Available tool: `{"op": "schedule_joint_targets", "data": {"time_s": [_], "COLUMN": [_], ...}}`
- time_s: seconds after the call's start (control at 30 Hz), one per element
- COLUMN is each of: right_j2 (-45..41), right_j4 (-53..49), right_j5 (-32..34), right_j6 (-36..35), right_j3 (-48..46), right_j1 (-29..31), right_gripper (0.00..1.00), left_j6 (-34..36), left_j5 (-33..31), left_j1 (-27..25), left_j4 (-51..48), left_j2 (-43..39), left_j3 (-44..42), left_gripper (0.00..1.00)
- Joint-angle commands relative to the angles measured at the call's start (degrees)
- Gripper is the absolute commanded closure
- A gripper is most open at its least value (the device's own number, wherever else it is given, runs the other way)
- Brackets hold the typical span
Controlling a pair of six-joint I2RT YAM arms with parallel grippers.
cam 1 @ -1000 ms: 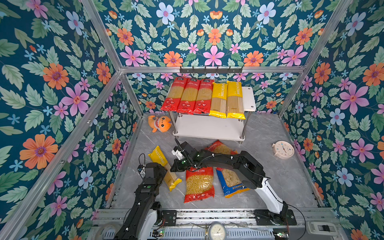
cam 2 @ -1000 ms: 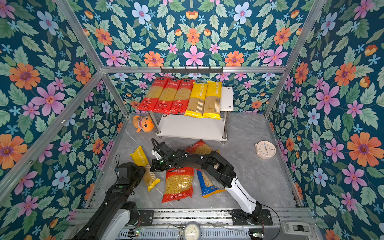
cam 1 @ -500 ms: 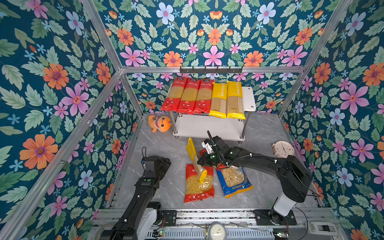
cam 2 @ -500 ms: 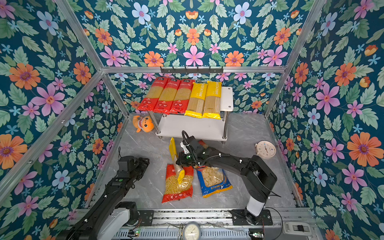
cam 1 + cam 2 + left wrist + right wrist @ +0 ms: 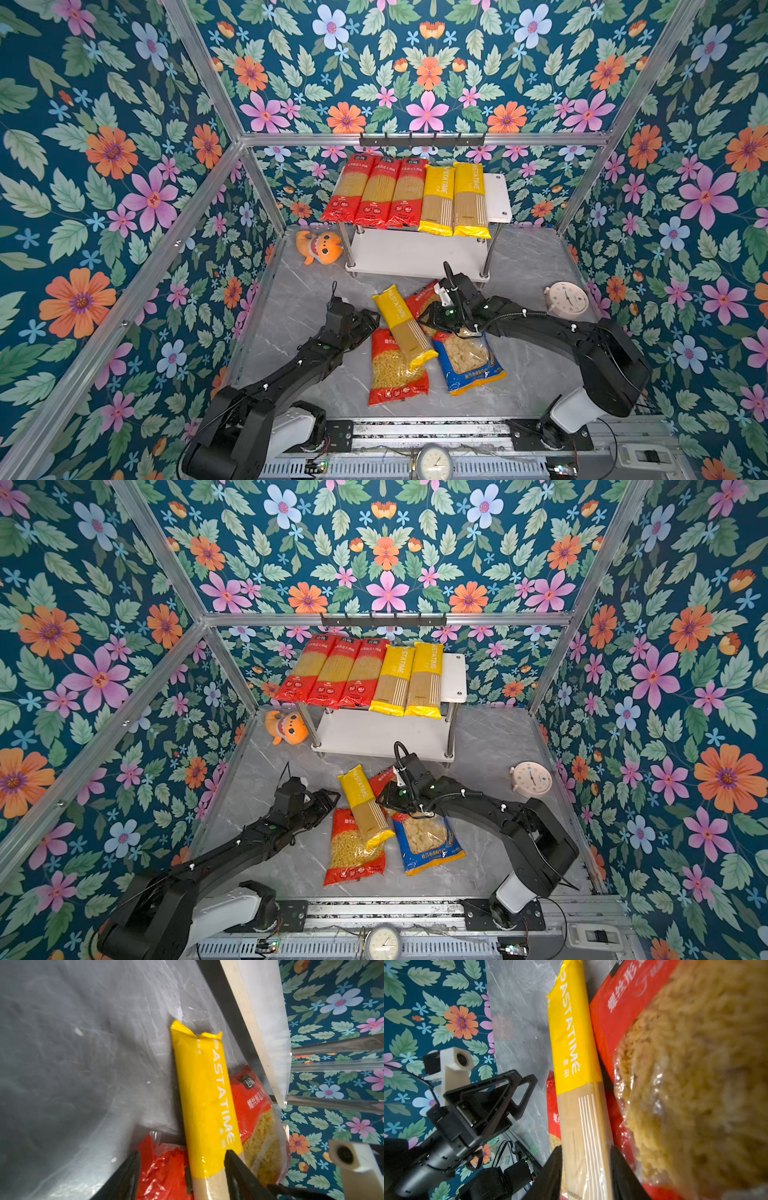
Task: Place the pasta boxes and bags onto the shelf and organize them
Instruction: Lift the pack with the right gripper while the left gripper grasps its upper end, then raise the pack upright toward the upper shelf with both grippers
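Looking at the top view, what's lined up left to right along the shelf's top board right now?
left red spaghetti pack → middle red spaghetti pack → right red spaghetti pack → left yellow PASTATIME pack → right yellow PASTATIME pack → bare end of the top board

Three long red spaghetti packs [image 5: 380, 193] in a row on the top board of the far shelf [image 5: 498, 199], left part. Three yellow PASTATIME packs [image 5: 469, 199]: two just right of the red ones, one nearer, lying over bags on the table [image 5: 299, 291]. Two wide red short-pasta bags [image 5: 392, 370] and one blue-and-yellow bag [image 5: 469, 361], near. Makes nine packs. One orange plush toy [image 5: 320, 247], far left. Two round clocks [image 5: 566, 300]. One black hook rail [image 5: 422, 140].
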Motion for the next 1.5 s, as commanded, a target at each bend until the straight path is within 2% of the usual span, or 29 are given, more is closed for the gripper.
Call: {"op": "schedule_joint_targets", "data": {"time_s": [0.0, 0.23, 0.43, 0.63, 0.73, 0.83, 0.97, 1.1, 1.33, 1.47], "right_j2": [2.2, 11.87, 17.44, 17.43, 16.2, 14.99, 11.91, 8.11, -1.72, -6.43], "right_j4": [-1.6, -2.28, -1.52, 1.74, 3.77, 7.47, 13.7, 17.15, 21.83, 29.21], "right_j5": [-0.61, -1.38, -3.01, -11.09, -15.0, -17.64, -18.01, -16.5, -10.24, -10.72], "right_j6": [-4.67, -8.1, -7.85, -7.31, -6.78, -4.31, -0.17, 0.54, -6.95, -11.55], "right_j3": [3.27, 8.23, 10.3, 10.58, 10.09, 8.4, 4.52, 1.5, -3.67, -7.2], "right_j1": [-0.76, -1.38, -1.01, -0.96, -1.24, -1.2, -1.21, -1.25, -1.21, -1.24], "right_gripper": [0.57, 0.54, 0.51, 0.66, 0.76, 0.86, 0.97, 1.0, 1.0, 1.0], "left_j6": [2.54, 1.92, 1.67, 1.89, 2.34, 2.84, 3.42, 3.78, 4.61, 6.17], "left_j5": [2.56, 3.23, 3.53, 7.36, 8.96, 9.35, 8.83, 7.64, 10.73, 14.47], "left_j1": [-0.67, -1.48, -1.7, -2.25, -2.48, -2.44, -2.38, -1.72, 3.37, 4.92], "left_j4": [4.17, 7.9, 11.4, 18.82, 19.37, 18.77, 17.14, 14.53, 8.74, 10.52], "left_j2": [1.7, 5.77, 8.84, 12.72, 13.72, 13.39, 10.75, 6.54, -0.77, -4.21], "left_j3": [0.89, -0.94, -0.8, -0.17, 0.66, 0.81, 0.53, 0.16, 3.03, 4.67], "left_gripper": [0.35, 0.4, 0.43, 0.56, 0.61, 0.62, 0.62, 0.58, 0.47, 0.4]}}
